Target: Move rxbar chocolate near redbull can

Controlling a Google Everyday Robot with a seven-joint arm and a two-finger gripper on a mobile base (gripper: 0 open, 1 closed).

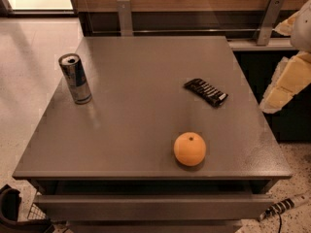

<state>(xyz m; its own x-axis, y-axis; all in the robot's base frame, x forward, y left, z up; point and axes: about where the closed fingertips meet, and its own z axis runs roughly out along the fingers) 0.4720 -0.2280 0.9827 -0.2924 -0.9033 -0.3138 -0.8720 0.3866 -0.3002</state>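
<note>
The rxbar chocolate [206,91], a flat black bar with white stripes, lies at an angle on the right half of the grey table [136,130]. The redbull can [75,78], silver and blue with a silver top, stands upright near the table's left edge, far from the bar. My gripper [284,84] shows as pale cream arm parts at the right edge of the camera view, beyond the table's right side and to the right of the bar. It touches nothing on the table.
A round orange fruit [190,149] sits near the table's front edge, in front of the bar. A wood-panelled wall with two metal brackets [124,16] runs behind the table. A dark cabinet [272,81] stands to the right. A drawer front [146,205] is below the tabletop.
</note>
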